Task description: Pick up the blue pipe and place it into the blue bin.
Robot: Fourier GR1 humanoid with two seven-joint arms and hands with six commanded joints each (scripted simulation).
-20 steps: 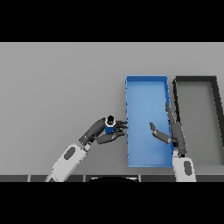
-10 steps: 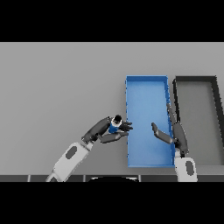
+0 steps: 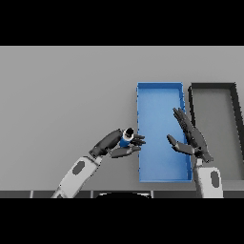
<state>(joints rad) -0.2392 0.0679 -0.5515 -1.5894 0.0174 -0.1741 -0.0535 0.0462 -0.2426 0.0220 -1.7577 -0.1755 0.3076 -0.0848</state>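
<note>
A short blue pipe [image 3: 126, 138] with a dark open end is held in my left hand [image 3: 114, 143], fingers and thumb curled round it. The hand sits just left of the blue bin [image 3: 160, 95], its fingertips reaching over the bin's left wall. The bin is a long blue rectangular tray with nothing visible inside. My right hand [image 3: 193, 140] hovers open over the bin's right wall, fingers straight and thumb pointing left.
A dark grey bin [image 3: 214, 89] of the same shape stands directly right of the blue one. Grey table [image 3: 62, 95] stretches to the left and behind.
My left hand has carried the pipe rightward, from a little left of the blue bin to its left wall. The right hand has shifted too, its wrist moving right and its fingers tilting more to the left.
</note>
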